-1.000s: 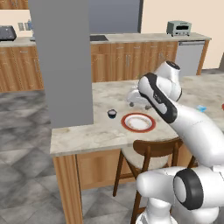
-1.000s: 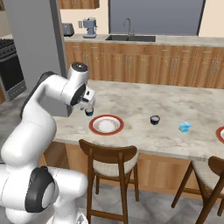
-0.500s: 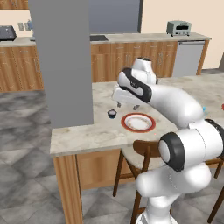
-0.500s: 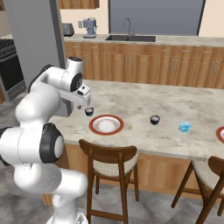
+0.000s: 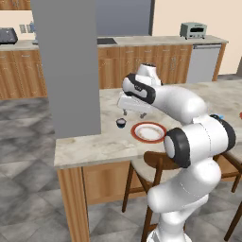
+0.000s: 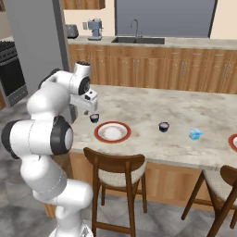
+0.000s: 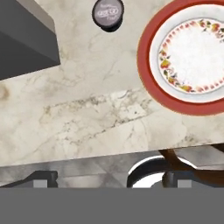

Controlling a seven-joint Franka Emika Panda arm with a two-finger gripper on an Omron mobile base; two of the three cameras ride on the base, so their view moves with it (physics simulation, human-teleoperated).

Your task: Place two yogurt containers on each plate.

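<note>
We are at the reach for the first pickup, as we judge it: our claw (image 6: 88,111) hangs released and empty above the marbled beige stone desk (image 5: 94,144), its two dark tips spread wide at the bottom of the hand view. The nearest target, a small dark round yogurt cup with a dark grey lid (image 7: 108,14), stands on the desk just ahead of the claw and slightly off its centreline, apart from both tips. Just beside that cup, to the other side of the claw's line, lies the flat white plate with a broad red rim (image 7: 148,65), and nothing sits on it yet. Further off along the desk, well beyond the plate, stand a second dark round cup (image 6: 163,127) and a light blue boxy container (image 6: 195,134), with the red edge of another plate (image 6: 233,142) past them. The next move, in our view, calls for shifting forward until the tips straddle the near cup, then lowering and clenching. A wooden chair (image 6: 115,169) is tucked under the desk below the claw; a grey pillar (image 5: 66,66) rises close by, and wooden cabinets line the far wall.
</note>
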